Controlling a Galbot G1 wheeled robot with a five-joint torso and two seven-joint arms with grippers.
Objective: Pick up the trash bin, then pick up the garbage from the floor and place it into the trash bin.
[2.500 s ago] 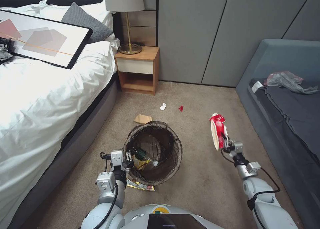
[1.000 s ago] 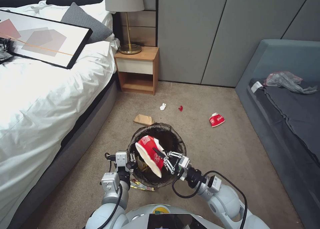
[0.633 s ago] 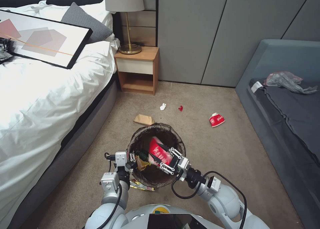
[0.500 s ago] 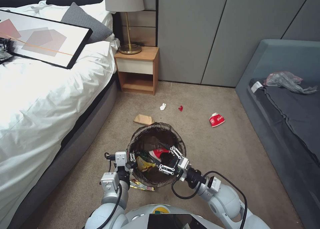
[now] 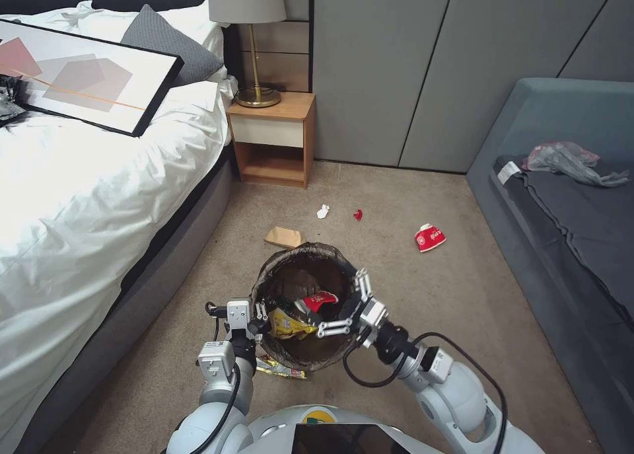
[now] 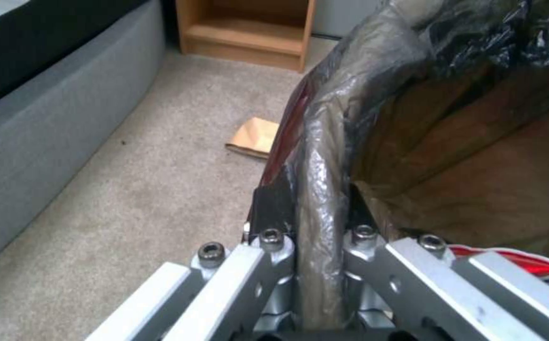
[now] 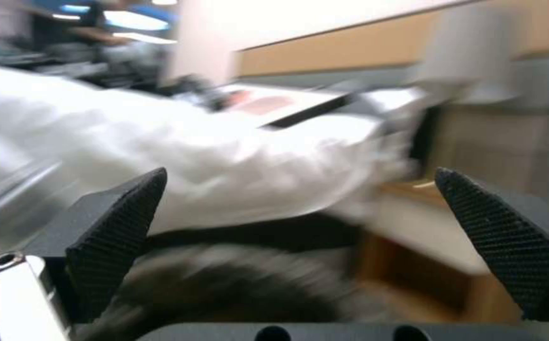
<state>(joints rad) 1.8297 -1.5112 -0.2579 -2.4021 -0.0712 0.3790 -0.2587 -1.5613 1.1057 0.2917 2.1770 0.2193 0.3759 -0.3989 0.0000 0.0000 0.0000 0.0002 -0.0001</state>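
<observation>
The left gripper (image 5: 259,316) is clamping the near-left rim of the trash bin (image 5: 343,269), which is held up off the carpet (image 5: 409,295) beside the bed (image 5: 79,196). Inside it, a red-and-white cup (image 5: 319,301) is lying on yellow wrappers (image 5: 288,324). Over the bin's right rim, the right gripper (image 5: 343,303) is hanging spread wide and holding nothing, while another crushed cup (image 5: 430,237) is lying farther right on the floor.

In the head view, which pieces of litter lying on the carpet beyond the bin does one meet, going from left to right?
Brown paper bag → white scrap → red scrap → crushed red-and-white cup.
</observation>
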